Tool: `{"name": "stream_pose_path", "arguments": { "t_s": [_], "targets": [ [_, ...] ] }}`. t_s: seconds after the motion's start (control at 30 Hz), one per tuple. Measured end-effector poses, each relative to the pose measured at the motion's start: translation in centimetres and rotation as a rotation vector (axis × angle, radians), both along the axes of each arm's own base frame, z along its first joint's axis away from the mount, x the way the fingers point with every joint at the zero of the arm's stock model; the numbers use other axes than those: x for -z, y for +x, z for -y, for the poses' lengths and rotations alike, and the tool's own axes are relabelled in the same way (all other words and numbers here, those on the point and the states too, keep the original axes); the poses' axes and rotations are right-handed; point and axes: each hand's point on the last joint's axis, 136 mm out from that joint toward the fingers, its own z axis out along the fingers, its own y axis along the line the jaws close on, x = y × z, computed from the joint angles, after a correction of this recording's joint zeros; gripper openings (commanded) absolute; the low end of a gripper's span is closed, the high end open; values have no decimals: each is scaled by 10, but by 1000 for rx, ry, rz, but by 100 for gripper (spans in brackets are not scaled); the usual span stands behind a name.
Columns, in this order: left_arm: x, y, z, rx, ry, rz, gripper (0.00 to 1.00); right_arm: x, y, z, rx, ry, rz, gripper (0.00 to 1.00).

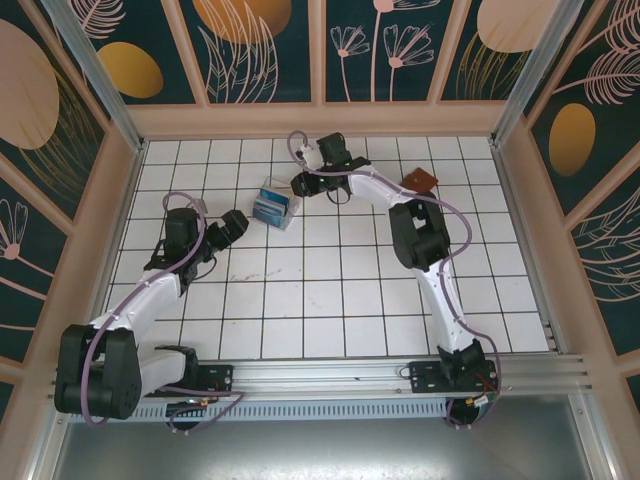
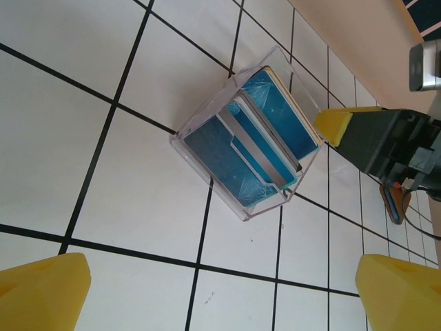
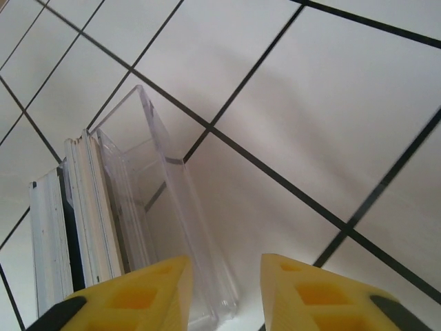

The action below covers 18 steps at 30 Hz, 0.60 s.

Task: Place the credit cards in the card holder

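Credit cards (image 1: pixel 268 208) stand on edge inside a clear box (image 1: pixel 291 216), upper middle of the top view and a little left of centre; the card holder (image 1: pixel 420 180) lies well apart from them toward the upper right, just beside the right arm.

The right gripper (image 3: pixel 224 276) is the nearer one, at the box's upper right corner in the top view. In its wrist view the card edges (image 3: pixel 69 227) run up the frame at lower left, so the jaws' squeeze would go across the cards' thickness. The stack, however, lies left of the left finger; what sits between the fingers is the box's clear wall, not a card. The next move probably calls for a shift to the left.

The jaws stand narrow with a gap showing; no card is held, and I cannot tell whether a pad touches the wall.

The left gripper (image 2: pixel 220 293) sits near the box's lower left in the top view; its fingers are spread fully and hold nothing.
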Motion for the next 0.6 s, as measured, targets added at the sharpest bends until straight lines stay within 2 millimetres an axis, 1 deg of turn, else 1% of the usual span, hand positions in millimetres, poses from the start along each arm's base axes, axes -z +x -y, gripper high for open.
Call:
{"name": "stream_pose_path", "arguments": {
  "t_s": [0.07,0.2,0.23,0.43,0.5,0.6],
  "targets": [
    [2,-2,0,0,0,-2,99,1,-5,-3,-11,-7,-9,23],
    [7,-6,0,1,1,-18,99,0,-9,-6,-29,-12,-8,4],
    [7,-6,-1,0,1,-17,99,0,-10,-6,-33,-14,-11,2],
    [8,-8,-1,0,2,-19,99,1,-15,-5,-31,-5,-27,0],
    [7,-9,-1,-1,1,-11,99,1,-22,-1,-14,-10,-40,0],
    [12,-12,-2,-1,2,-19,99,1,-34,10,48,-26,-64,0]
  ]
}}
